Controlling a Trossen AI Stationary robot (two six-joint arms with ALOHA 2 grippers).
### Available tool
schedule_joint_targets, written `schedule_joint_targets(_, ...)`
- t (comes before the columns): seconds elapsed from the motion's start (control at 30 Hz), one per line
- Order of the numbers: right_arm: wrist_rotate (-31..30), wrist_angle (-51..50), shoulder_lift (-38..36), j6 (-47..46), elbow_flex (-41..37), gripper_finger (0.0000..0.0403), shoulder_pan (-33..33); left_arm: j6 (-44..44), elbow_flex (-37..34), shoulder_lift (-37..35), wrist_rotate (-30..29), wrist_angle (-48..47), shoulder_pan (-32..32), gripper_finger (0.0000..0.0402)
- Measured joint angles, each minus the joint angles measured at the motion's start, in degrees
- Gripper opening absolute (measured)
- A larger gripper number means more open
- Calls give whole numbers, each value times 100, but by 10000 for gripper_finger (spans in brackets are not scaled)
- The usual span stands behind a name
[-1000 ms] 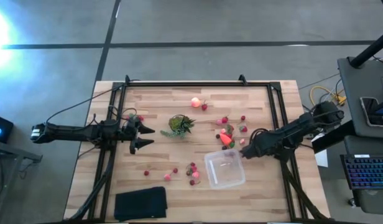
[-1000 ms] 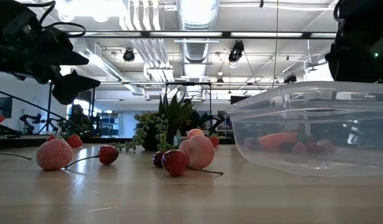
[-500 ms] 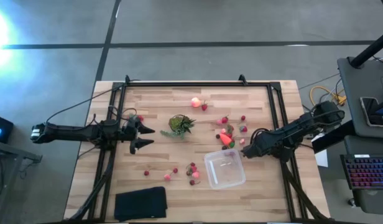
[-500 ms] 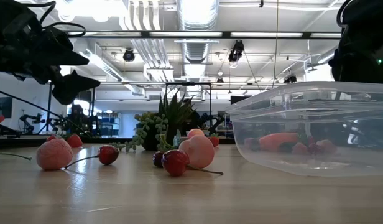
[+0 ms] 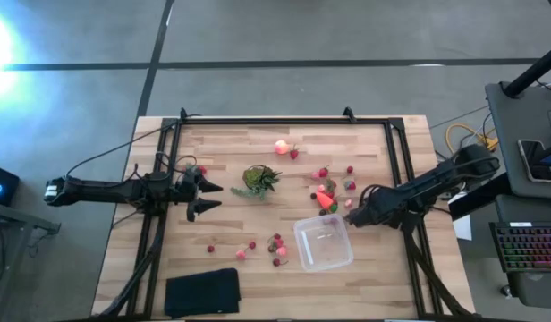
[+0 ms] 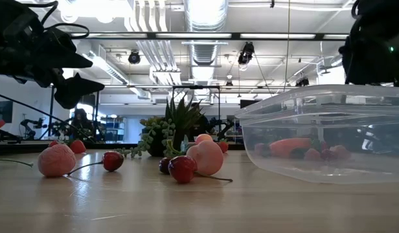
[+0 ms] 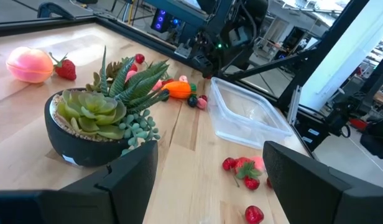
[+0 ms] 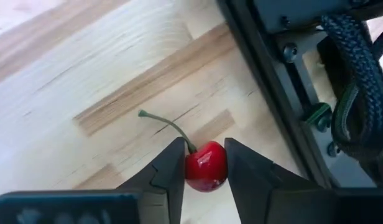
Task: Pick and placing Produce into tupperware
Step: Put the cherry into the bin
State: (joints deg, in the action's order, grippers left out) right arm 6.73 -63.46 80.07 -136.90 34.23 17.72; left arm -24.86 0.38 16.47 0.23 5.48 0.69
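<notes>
Red cherry [image 8: 206, 167] sits squeezed between the right hand's [image 5: 351, 217] fingers, just beside the tupperware [image 5: 324, 243]. From above, that box lies right next to it. The left hand [image 5: 204, 197] waits wide apart, far off.

Bright, even overhead light; floor glare [image 5: 0, 45] at left; soft wrist-view foregrounds.

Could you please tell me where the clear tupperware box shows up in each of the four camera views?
High view: tupperware, lower centre-right of the table, empty.
Low view: tupperware fills the right side, close to the camera.
Left wrist view: tupperware, right of centre, beyond the potted plant.
Right wrist view: not in it.
Shared landmark: the potted plant, also in the low view.
</notes>
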Motion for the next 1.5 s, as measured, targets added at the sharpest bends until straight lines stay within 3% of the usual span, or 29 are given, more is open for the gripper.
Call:
schedule_joint_targets(0.23,-646,-32,-572,547,752,100,4,0,0,0,-1,1,-1,277)
schedule_joint_targets(0.6,-879,-22,-677,3282,2599,99,15,0,0,-2,0,2,0,277)
schedule_joint_targets(0.73,-528,-25,-480,4526,3005,99,16,1,0,-2,-1,1,-1,277)
schedule_joint_targets(1.0,381,71,200,6347,3288,99,311,0,0,-2,-2,2,0,277)
schedule_joint_targets(1.27,491,255,721,6991,3089,98,664,2,0,-2,-2,6,0,276)
schedule_joint_targets(1.5,678,1402,1094,7396,3066,104,681,2,0,0,0,2,-1,277)
